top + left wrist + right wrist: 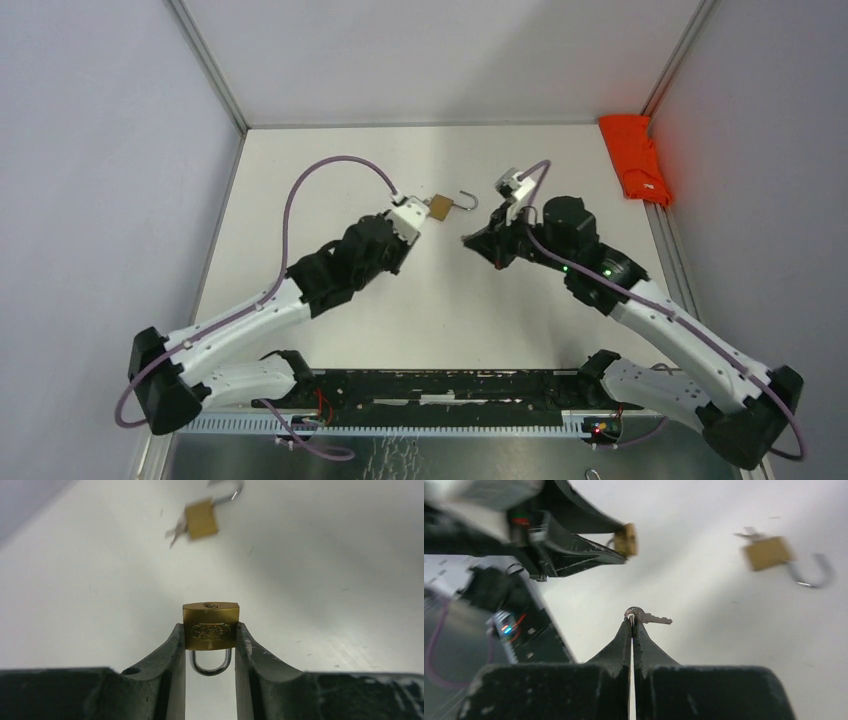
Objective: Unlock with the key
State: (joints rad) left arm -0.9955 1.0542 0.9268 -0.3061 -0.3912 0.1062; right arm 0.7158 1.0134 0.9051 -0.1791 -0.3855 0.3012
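**Step in hand: setting the held padlock down**

The right gripper (631, 622) stood fully closed, its fingertips pinching the head of the key (655, 619). The blade projected sideways from the tips, free and unobstructed.

The left gripper (210, 630) stood partly closed on the body of a brass padlock (210, 625), one finger on each narrow side, holding it clear of the table (325, 555). The shackle was seated shut and pointed back between the fingers. The keyway face pointed outward, away from the wrist. Key and held padlock were well apart, with open air between the two arms.

A second padlock (201, 519) lay on the table beyond the left gripper, its shackle swung open. Something like a key showed at its base — too blurred to confirm.

By my reading, both parts were in hand and insertion had not begun. The next move would call for:

- lowering the padlock to the table and releasing it with the left gripper

The hold on the key head looked narrow — a skewed approach could twist the key in the fingertips.
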